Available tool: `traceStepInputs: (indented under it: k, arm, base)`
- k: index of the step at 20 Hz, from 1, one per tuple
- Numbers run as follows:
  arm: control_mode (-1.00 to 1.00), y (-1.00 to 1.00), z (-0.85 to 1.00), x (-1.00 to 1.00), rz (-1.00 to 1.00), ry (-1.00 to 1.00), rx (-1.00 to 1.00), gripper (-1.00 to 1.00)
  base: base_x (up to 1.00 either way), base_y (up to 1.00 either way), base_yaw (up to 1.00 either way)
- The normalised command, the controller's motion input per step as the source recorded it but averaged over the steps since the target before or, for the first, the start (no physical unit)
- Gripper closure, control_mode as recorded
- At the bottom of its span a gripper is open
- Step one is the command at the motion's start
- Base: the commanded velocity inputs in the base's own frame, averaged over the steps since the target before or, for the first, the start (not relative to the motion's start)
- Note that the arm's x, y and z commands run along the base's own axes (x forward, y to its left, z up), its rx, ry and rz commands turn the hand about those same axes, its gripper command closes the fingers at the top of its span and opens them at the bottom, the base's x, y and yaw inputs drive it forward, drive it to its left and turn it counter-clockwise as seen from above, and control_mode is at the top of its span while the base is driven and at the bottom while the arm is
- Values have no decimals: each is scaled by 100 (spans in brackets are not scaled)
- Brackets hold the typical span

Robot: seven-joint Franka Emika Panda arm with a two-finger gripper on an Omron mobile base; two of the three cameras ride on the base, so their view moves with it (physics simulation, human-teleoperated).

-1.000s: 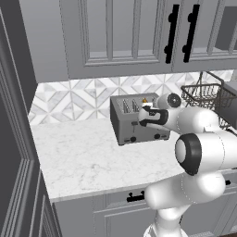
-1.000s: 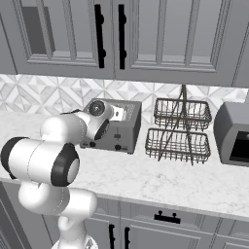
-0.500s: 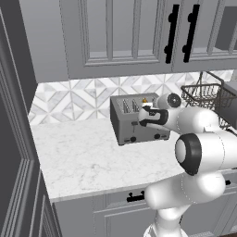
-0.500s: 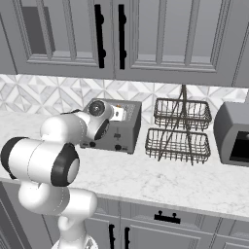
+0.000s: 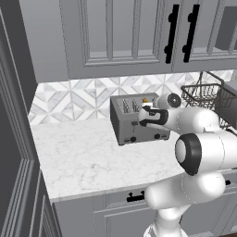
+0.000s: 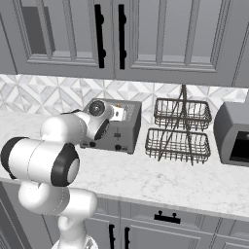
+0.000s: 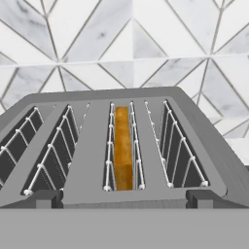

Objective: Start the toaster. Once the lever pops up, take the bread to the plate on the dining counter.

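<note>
toaster: on marble counter against tiled backsplash, levers facing out for reach
bread: sunk in third slot from left in hand view, ready to toast; orange tip at 12 o'clock of toaster top in left base view
tool: at toaster front face, by the lever side; jaws wide, holding nothing, likely set to press lever
wire basket rack: at 3 o'clock of toaster, apart
step: lever likely not yet pushed
</note>
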Motion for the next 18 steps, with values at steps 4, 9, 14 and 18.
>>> traceStepInputs:
  k: [4,9,14,18]
  arm:
    - [-100,0,0,0,0,0,0,-100]
    - [-100,0,0,0,0,0,0,-100]
    - [-100,0,0,0,0,0,0,-100]
    - [-100,0,0,0,0,0,0,-100]
  base:
    - [0,0,0]
    - [0,0,0]
    - [0,0,0]
    - [0,0,0]
